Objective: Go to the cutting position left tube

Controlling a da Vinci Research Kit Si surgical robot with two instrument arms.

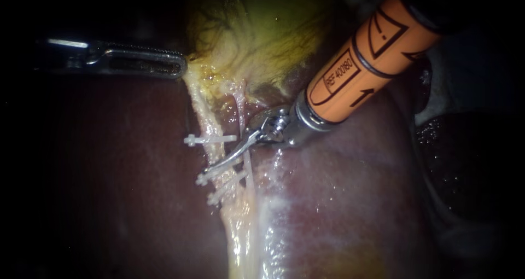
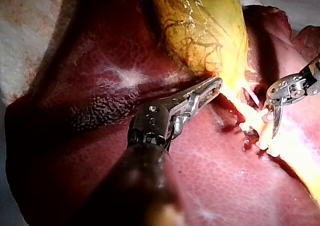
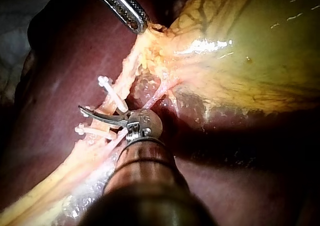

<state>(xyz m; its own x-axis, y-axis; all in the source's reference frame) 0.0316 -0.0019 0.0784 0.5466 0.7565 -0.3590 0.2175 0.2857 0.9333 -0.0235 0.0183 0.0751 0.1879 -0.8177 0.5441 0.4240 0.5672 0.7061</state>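
The left tube (image 1: 201, 112), a pale yellow cord of tissue, lies on the dark red, glistening liver (image 1: 109, 175). Its long axis runs from the neck of the yellow-green, veined gallbladder (image 1: 257, 33) toward the liver's far edge. Three white plastic clips are set across it: a single clip (image 1: 210, 140) nearer the gallbladder and a clip pair (image 1: 227, 187) farther along. The right tube (image 1: 240, 106), a thin pink strand, runs just beside the left tube, on the side from which the right instrument (image 1: 216, 167) enters. This instrument is an orange-sleeved shaft ending in slim, curved metal blades. The blades are seen open, one in front of the left tube and the other going behind it; a gap is shown between them in the left wrist view, and nothing is held. The front blade is laid obliquely across both tubes. It passes over the right tube and reaches the left tube in the stretch between the single clip and the clip pair, close to the pair. Whether the front blade rests on the tissue or hangs just above it cannot be told. The left instrument (image 1: 178, 65), a grey shaft with slotted metal jaws, is closed on the edge of the gallbladder's neck, well apart from the clips, so the right instrument is the nearer tool. The coming move is judged to turn on this crossing. The open blades would only have to be set astride the left tube alone, within the clip gap and nearly square to the tube's axis, with the right tube kept outside them.
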